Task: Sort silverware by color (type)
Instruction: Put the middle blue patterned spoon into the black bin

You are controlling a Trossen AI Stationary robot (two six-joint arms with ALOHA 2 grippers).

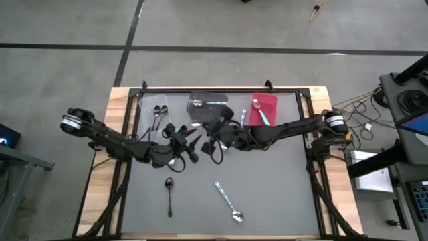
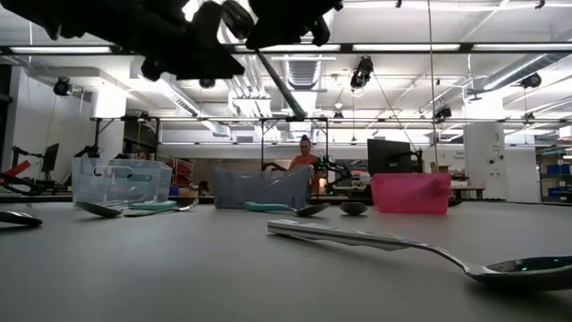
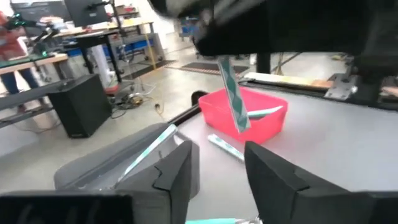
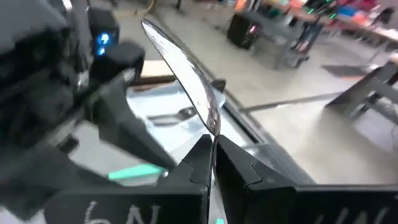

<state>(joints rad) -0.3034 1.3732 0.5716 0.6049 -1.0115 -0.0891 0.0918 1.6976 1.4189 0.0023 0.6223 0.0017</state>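
Mid-table handoff: my right gripper (image 4: 211, 144) pinches a teal-handled spoon (image 4: 186, 84) upright, bound for a far bin, while my left gripper (image 3: 214, 171) stands parted, empty.

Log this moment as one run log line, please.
phase: handover mid-table | right pincer: shut on teal-handled spoon | left pincer: open, facing it | loose spoons on table: black spoon, silver spoon
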